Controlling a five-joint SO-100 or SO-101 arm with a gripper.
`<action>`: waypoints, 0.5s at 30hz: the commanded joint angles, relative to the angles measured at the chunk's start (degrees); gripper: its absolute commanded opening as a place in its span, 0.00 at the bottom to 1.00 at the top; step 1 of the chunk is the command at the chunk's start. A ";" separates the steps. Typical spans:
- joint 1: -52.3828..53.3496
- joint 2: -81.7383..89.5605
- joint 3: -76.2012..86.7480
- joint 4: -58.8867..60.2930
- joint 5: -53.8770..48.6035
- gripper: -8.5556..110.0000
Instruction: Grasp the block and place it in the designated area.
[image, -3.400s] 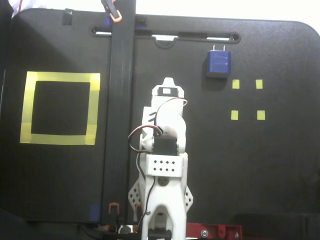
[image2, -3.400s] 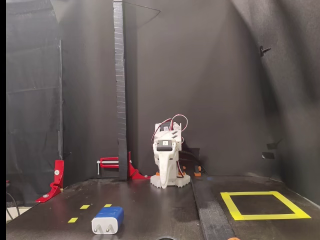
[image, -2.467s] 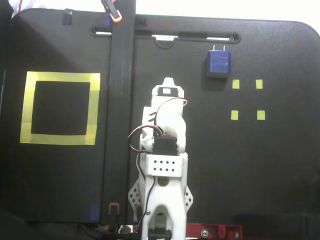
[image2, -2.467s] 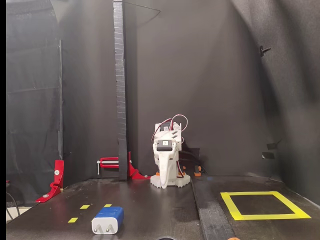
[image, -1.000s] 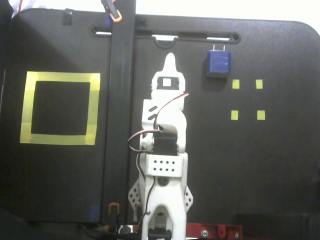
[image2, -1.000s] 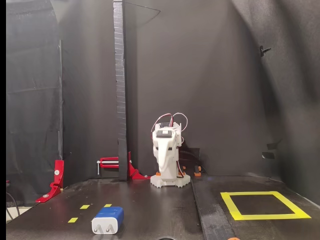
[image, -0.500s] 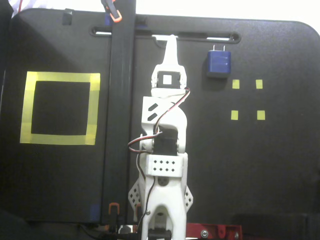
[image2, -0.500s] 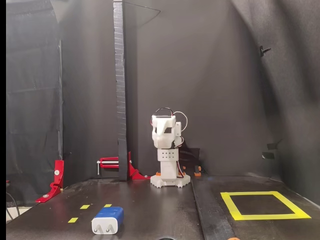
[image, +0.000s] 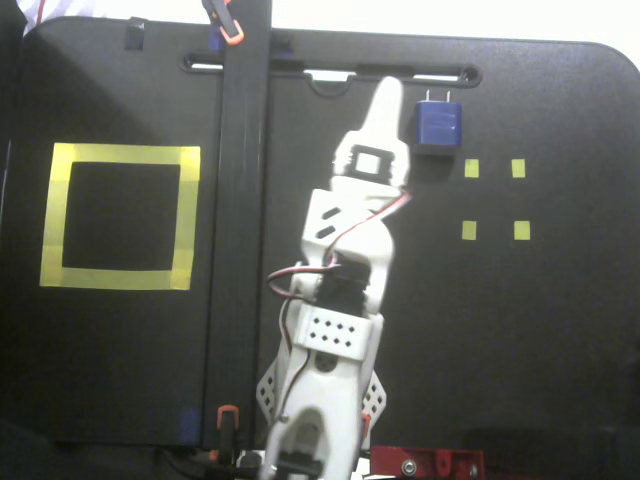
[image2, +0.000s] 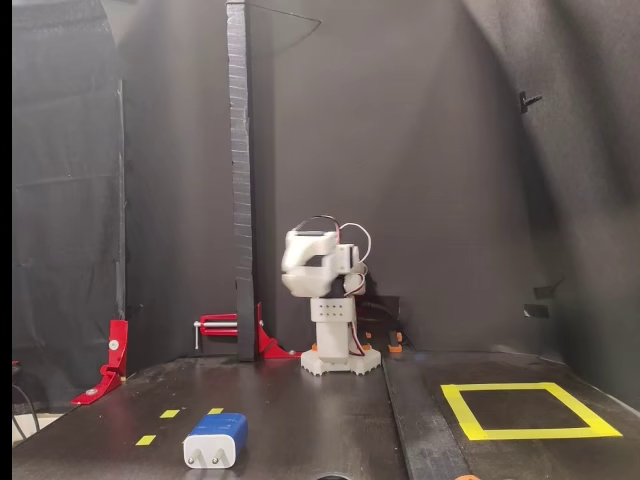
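Note:
The dark-blue block (image: 439, 127) lies flat on the black table with its two pale prongs toward the far edge; in the other fixed view (image2: 215, 440) it sits near the front left, prongs facing the camera. My white gripper (image: 385, 95) looks shut and empty. From above it shows just left of the block. The front-on fixed view (image2: 305, 275) shows it raised well above the table, to one side of the block. The designated area, a wide yellow tape square (image: 120, 155), lies at the left, far from block and gripper, and at the front right in the other fixed view (image2: 540, 434).
Tiny yellow squares (image: 471, 168) mark the table just right of and below the block. A black rail lies flat between the block's side and the yellow frame. Red clamps (image2: 110, 360) sit at the table edge. An orange clamp (image: 228, 25) holds the rail.

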 joint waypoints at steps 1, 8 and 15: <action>4.48 0.35 0.26 1.32 -0.35 0.07; 9.58 0.18 0.26 1.76 -0.18 0.07; 9.84 -3.78 0.09 -4.39 -0.18 0.07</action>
